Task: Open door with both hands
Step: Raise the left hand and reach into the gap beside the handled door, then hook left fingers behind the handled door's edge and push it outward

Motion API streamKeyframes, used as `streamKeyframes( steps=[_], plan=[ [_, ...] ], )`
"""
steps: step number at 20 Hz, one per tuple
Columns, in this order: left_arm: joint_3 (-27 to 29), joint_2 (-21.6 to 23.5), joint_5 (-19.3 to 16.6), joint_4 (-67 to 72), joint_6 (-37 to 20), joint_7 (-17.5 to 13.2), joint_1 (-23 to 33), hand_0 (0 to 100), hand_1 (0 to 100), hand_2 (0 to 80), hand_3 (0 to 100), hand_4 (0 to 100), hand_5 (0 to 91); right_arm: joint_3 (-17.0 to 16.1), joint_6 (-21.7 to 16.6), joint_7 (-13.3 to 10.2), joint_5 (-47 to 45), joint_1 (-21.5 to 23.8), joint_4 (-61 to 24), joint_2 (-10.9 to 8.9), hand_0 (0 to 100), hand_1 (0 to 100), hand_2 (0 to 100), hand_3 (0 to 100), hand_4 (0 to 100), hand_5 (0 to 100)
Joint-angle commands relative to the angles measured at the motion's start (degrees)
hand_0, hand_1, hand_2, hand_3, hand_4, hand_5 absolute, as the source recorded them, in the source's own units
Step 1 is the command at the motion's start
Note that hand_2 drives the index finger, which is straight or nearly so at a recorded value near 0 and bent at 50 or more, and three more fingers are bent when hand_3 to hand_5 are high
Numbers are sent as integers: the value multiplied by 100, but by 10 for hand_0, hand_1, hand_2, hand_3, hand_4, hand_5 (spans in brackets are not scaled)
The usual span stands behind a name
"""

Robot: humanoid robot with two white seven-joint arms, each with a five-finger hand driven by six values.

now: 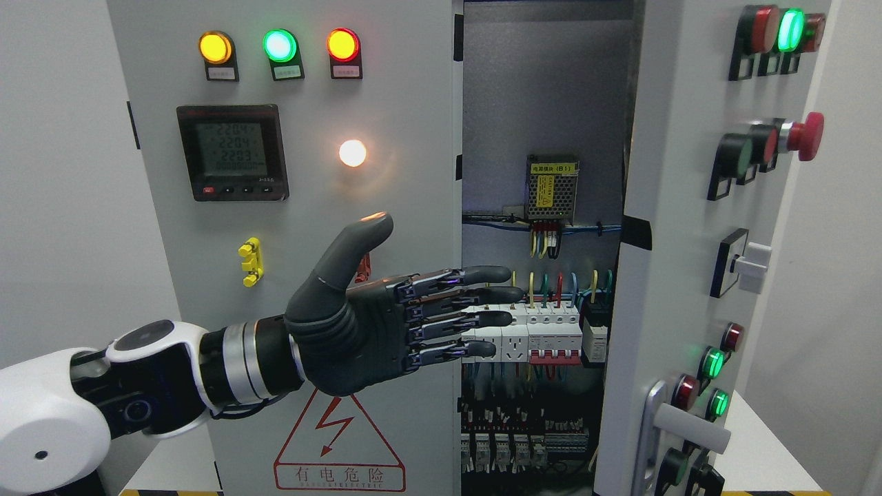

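A grey electrical cabinet fills the view. Its left door (303, 207) is closed, flat to the camera, with three lit lamps, a digital meter and a yellow latch (251, 262). The right door (679, 262) is swung open toward me, seen nearly edge-on, with buttons and a silver handle (679, 420) low down. My left hand (413, 313) is held out flat in front of the gap, fingers straight and pointing right, thumb up, holding nothing. The fingertips (493, 313) reach past the left door's edge over the breakers. The right hand is out of view.
Inside the opening are a power supply (551, 187), rows of breakers (544, 334) and coloured wiring. A red emergency stop (805, 132) and a white rotary switch (747, 265) stick out from the open door. A high-voltage warning triangle (337, 448) marks the left door.
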Motion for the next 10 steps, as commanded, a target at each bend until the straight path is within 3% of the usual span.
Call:
streamKeyframes(
  steps=[1, 5, 10],
  plan=[
    [169, -1013, 76, 369, 6, 30, -86, 0, 0, 0, 0, 31, 0, 0, 6, -3, 0, 0, -1, -2, 0, 0, 0, 0, 0, 0],
    [397, -1338, 67, 501, 6, 363, -103, 0, 0, 0, 0, 31, 0, 0, 6, -11, 0, 0, -1, 7, 0, 0, 0, 0, 0, 0],
    [618, -1708, 41, 624, 50, 460, -95, 0, 0, 0, 0, 30, 0, 0, 6, -3, 0, 0, -1, -2, 0, 0, 0, 0, 0, 0]
  ],
)
